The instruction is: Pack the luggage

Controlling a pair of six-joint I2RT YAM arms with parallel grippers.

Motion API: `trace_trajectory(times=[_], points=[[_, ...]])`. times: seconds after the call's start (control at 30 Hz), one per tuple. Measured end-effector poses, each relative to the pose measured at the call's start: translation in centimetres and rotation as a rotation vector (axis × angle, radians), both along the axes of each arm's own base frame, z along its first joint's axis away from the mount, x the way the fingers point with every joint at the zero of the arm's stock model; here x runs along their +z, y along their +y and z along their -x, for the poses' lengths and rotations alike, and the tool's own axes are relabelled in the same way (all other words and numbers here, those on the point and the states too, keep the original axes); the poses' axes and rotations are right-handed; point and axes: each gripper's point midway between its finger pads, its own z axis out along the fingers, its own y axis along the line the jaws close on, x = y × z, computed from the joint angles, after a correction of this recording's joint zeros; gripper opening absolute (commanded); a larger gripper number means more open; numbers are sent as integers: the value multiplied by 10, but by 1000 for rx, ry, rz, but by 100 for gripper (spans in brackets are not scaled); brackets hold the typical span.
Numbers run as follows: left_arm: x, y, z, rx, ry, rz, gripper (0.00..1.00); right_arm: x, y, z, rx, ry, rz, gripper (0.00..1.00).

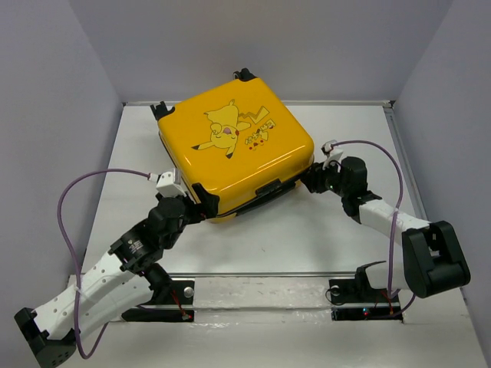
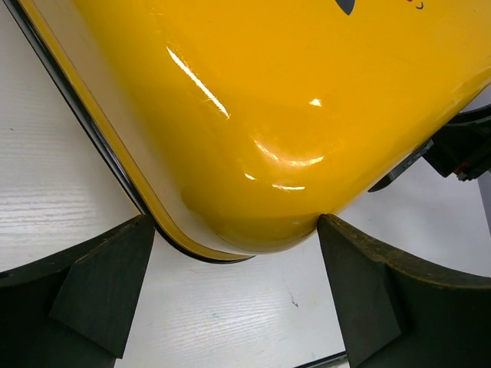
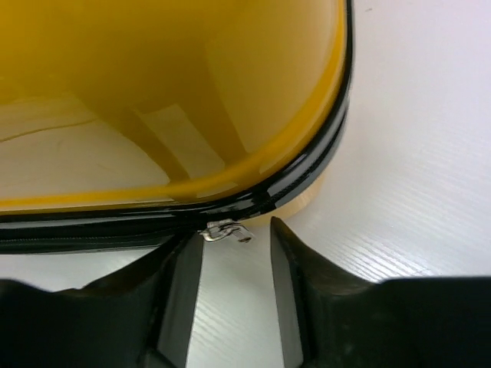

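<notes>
Pale grey walls [image 1: 92, 54] box in a white bench [image 1: 307, 245], with both arms reaching in from its near edge. At the left, the left tool [image 1: 201, 208] stands wide open and holds nothing. Its wrist view shows two dark fingers [image 2: 100, 284] straddling the rounded near corner of the luggage [image 1: 238, 146]. One finger sits beside the black seam [image 3: 307, 180], and the other is at the yellow shell, touching it or nearly so; I cannot tell which. The right tool [image 1: 311, 178] sits at the luggage's right-hand corner with its jaws parted only narrowly, and it too grips nothing. In its wrist view a small silver zip pull [image 3: 225, 231] hangs from the seam at the mouth of that gap, close beside one fingertip but not clamped. The luggage lies flat on the bench, toward the far middle, turned so that its corners point near and far. Its glossy yellow lid faces up and shows the cartoon [image 1: 226, 126]. Black wheels [image 1: 244, 74] stick out along its far-left side, and a black handle [image 1: 268, 186] lies on the near-right side between the two tools. Whether the zip is fully run round cannot be told. A purple cable [image 1: 69, 207] loops out from the left arm.
</notes>
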Motion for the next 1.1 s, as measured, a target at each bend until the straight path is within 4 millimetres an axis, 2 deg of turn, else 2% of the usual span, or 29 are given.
trace_trajectory(times=[0.17,0.4,0.6,0.77,1.03,1.1], points=[[-1,-1,-1,1,4,-4,99,3,5,1,39,-26,-2,30],[-2,-1,-1,3,6,-1,99,6,8,0,55,-53,-27,7],[-3,-4,-3,2,11,-2,99,7,6,2,29,-66,-56,7],[-5,-15,-9,-18,14,0,99,14,2,8,-8,-88,-70,7],[-4,-20,-13,-27,9,-16,99,12,31,41,7,-89,-69,7],[-4,-22,-15,-29,10,-23,99,9,44,52,31,-77,-75,7]])
